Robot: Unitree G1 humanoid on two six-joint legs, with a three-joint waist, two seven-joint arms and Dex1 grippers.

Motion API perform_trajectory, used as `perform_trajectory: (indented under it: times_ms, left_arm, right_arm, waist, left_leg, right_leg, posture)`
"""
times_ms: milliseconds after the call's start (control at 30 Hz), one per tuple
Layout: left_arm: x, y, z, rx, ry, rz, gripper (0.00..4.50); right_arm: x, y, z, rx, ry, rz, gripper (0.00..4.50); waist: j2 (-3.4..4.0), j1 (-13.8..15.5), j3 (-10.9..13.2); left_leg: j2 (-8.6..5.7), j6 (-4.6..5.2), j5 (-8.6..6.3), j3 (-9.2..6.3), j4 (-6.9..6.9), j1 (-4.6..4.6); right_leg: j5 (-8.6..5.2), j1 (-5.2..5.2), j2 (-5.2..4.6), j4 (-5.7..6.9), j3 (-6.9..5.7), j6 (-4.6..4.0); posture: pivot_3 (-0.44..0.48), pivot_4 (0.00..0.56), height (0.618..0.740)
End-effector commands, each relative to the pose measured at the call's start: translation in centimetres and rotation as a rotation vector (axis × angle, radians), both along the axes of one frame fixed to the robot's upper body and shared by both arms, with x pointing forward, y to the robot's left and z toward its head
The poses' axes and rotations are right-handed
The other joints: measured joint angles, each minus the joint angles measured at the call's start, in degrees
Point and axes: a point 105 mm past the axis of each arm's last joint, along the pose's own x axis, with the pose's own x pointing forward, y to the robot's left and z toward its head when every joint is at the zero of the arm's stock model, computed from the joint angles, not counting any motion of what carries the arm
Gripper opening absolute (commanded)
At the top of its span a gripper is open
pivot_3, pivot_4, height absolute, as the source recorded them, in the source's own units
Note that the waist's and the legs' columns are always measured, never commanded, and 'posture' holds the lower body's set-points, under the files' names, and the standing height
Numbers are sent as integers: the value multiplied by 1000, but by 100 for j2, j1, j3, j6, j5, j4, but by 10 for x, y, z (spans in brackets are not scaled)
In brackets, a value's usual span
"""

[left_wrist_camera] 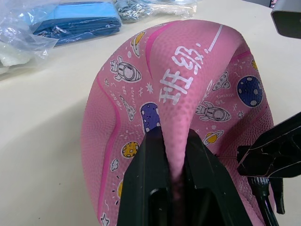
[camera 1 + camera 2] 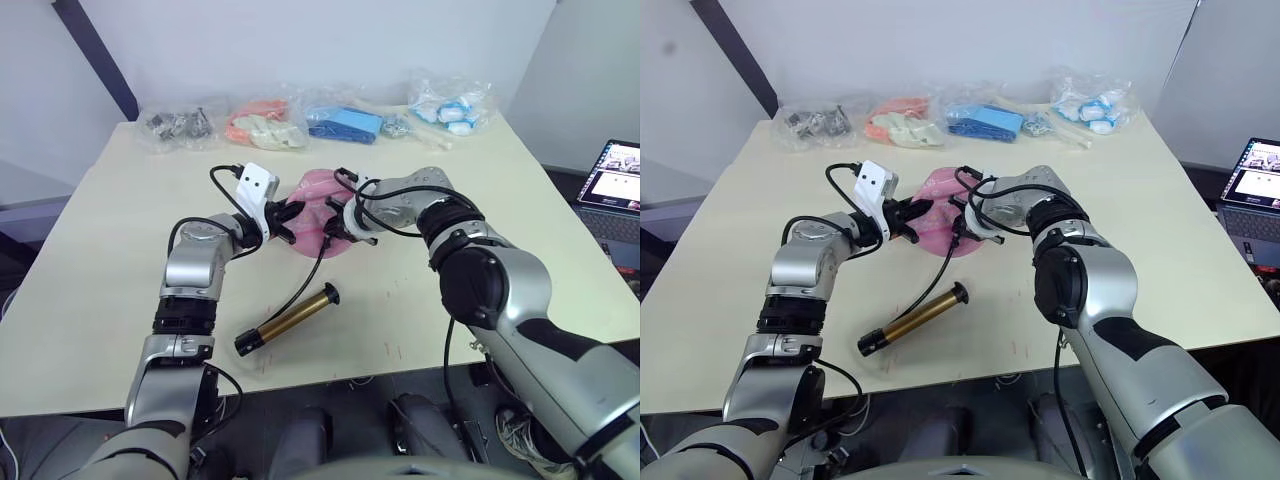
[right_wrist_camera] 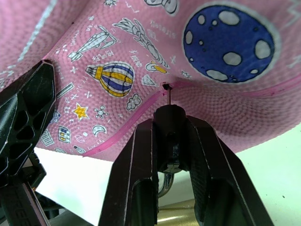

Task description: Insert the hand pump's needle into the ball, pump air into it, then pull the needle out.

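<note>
The needle [image 3: 167,94] tip is hiding at the ball [image 1: 188,94] seam; depth unclear. The right gripper [image 3: 172,123] is covering the black fitting. Both arms are blocking the sides of the ball in head views. The bags' [image 2: 180,125] contents are too small to tell.

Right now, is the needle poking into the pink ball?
Touching. In the right wrist view the needle, held by the right gripper, meets the ball at a small hole on the seam.
</note>
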Motion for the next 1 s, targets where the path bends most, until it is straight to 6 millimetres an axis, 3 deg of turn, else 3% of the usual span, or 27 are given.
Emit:
perform_trajectory:
  times_ms: [33,1000]
  left_arm:
    - [-25,-36,-55,-18,237,-154,64]
    - [-30,-34,-62,-20,268,-151,64]
  right_arm:
    - [12,6,10,24,-108,-48,327]
    - [14,15,2,41,-104,-134,327]
  waist:
    - [0,-10,-4]
    - [19,-37,-45]
  left_leg:
    - [0,0,0,-1,-1,1]
    - [75,-2,-1,2,-75,79]
  right_leg:
    - [0,0,0,0,0,0]
    - [-13,65,65,-69,-3,-21]
  posture:
    - [0,150,740]
    - [0,150,740]
